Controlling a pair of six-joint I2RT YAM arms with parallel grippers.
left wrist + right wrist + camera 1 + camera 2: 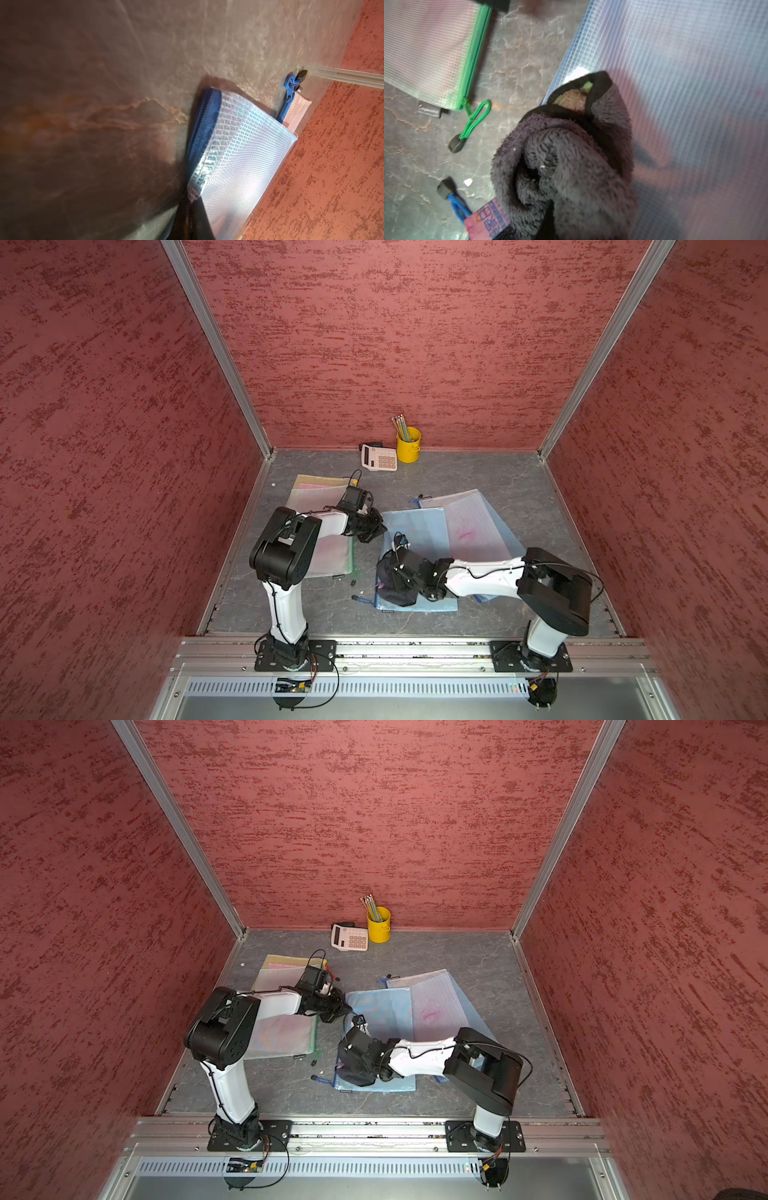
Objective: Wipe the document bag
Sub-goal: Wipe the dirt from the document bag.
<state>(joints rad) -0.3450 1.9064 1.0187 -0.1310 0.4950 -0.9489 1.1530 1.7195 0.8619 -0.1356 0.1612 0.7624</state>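
Dark cloth on the blue document bag, both pincers closed.
The blue document bag (419, 526) lies at the middle of the table (478, 472), overlapping a pink-tinted bag (473, 526) on its right. The left gripper (376, 527) is clamped on the blue bag's far left corner, which lifts by the zip in the left wrist view. The right gripper (390, 583) is closed on a dark cloth (571, 155), bunched against the bag's near left corner.
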